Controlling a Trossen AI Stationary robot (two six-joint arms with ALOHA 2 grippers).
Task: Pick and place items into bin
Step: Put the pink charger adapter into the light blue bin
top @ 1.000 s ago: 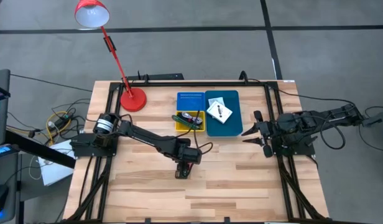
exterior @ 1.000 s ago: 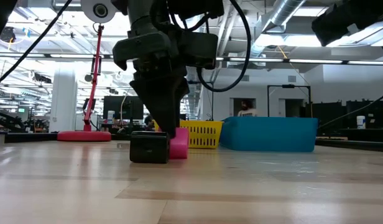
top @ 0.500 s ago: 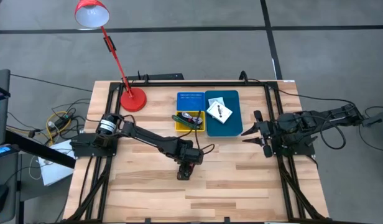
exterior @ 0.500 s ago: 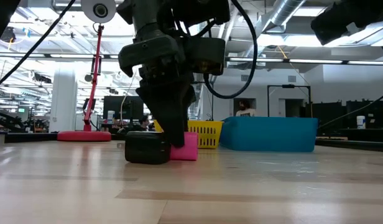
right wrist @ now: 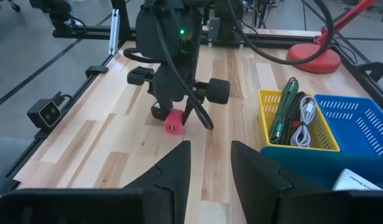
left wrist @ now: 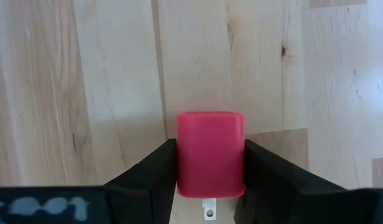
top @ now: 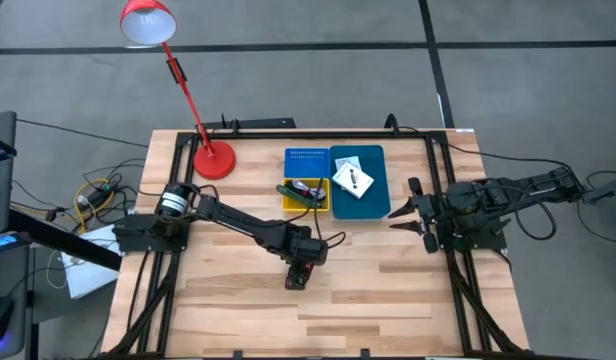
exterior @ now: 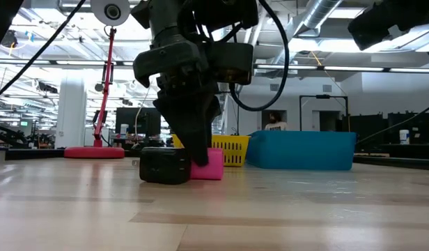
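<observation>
Matt pink block (left wrist: 211, 152) (pale wood table (left wrist: 86, 93))

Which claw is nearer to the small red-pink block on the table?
The left. The left claw has its fingers on both sides of the red-pink block, at the table's middle. The right claw waits far away, beside the teal bin.

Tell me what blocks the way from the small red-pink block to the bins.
Nothing visible. The small red-pink block sits between the left gripper fingers on the table; bare wood lies between it and the yellow bin and teal bin.
</observation>
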